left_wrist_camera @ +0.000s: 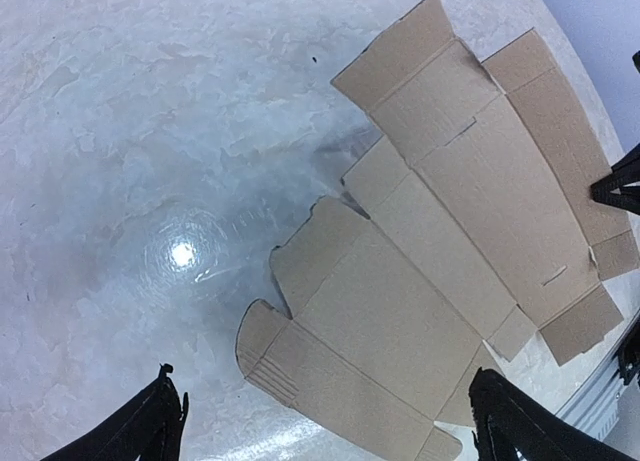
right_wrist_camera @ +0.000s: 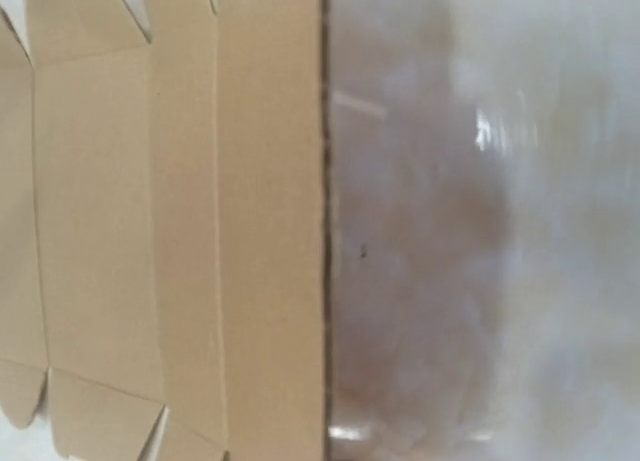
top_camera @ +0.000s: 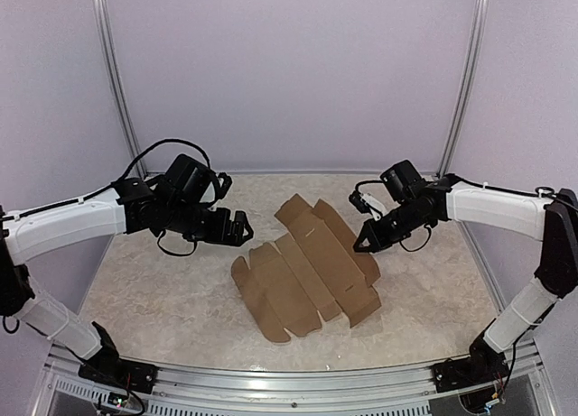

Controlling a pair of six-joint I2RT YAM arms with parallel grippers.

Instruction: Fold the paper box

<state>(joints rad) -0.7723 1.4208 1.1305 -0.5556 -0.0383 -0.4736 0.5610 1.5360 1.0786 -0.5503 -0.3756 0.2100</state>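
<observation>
The paper box (top_camera: 307,267) is a flat, unfolded brown cardboard blank lying on the table's middle. It also shows in the left wrist view (left_wrist_camera: 440,231) and in the right wrist view (right_wrist_camera: 180,231), where its straight right edge runs top to bottom. My left gripper (top_camera: 239,226) hovers above the table just left of the blank, open wide and empty; its black fingertips (left_wrist_camera: 150,431) frame the blank's near flap. My right gripper (top_camera: 366,243) is low at the blank's right edge, its jaws shut and holding nothing. Its fingers do not show in its own wrist view.
The table (top_camera: 163,290) is a pale marbled surface with white walls behind and at both sides. A metal rail (top_camera: 289,380) runs along the near edge.
</observation>
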